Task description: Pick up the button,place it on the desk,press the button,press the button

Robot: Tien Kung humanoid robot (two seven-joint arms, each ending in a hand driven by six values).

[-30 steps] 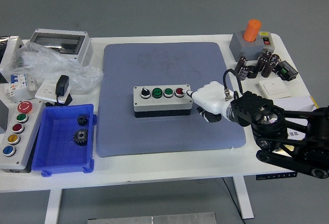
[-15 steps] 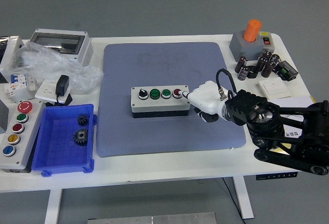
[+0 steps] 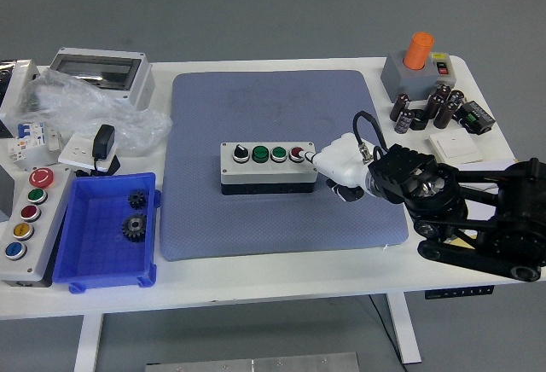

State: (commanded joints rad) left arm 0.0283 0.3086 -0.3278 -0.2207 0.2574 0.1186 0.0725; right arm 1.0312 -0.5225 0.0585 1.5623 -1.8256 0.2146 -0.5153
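A grey button box [image 3: 269, 166] lies on the blue mat [image 3: 273, 116] near its middle. On top it has a black selector knob, two green buttons and a red button [image 3: 296, 153] at its right end. My right hand [image 3: 341, 163] is white and comes in from the right. Its index finger points left, with the tip at the box's right end beside the red button. The other fingers are curled under and hold nothing. My left hand is out of view.
A blue bin [image 3: 107, 231] with two gears and a second button box [image 3: 27, 218] stand at the left. A grey enclosure [image 3: 98, 72] and plastic bag sit at the back left. An orange-topped box [image 3: 415, 65], capacitors and a wall switch sit at the back right.
My right hand has crept a little left and up along the box's right end. The button box shifted slightly left, then back. The arm behind it has swung up.
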